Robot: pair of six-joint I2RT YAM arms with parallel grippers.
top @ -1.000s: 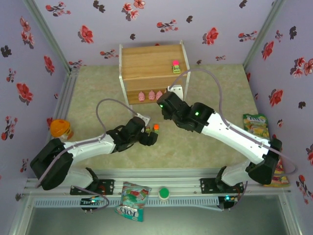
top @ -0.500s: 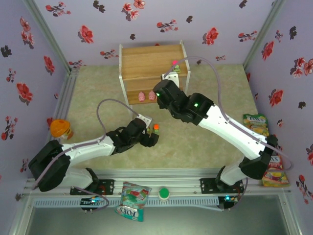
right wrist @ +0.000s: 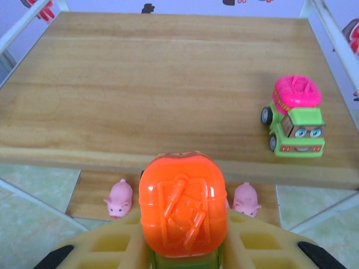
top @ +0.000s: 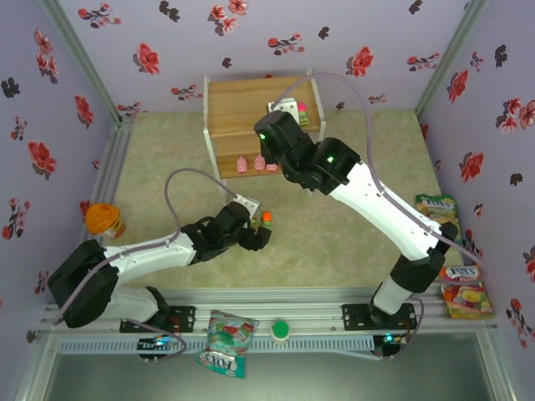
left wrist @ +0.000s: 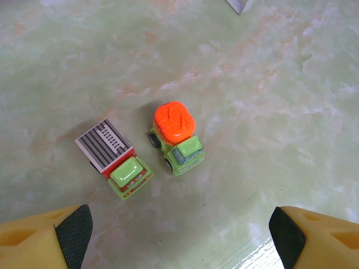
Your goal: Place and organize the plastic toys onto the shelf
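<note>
Over the last second the right arm has moved higher at the shelf [right wrist: 140, 84]. The right hand [right wrist: 185, 255], closed on the carried car [right wrist: 182, 204], now hangs at the front edge of the top board. Placement is judged the next step.

The carried car's long axis appears to run toward the shelf back; its front cannot be told. The pink-topped car [right wrist: 295, 115] on the top board faces the front edge.

The left hand [left wrist: 179, 230] has not moved. It is open above the orange-topped car [left wrist: 176, 137] and the striped car [left wrist: 115, 158].
</note>
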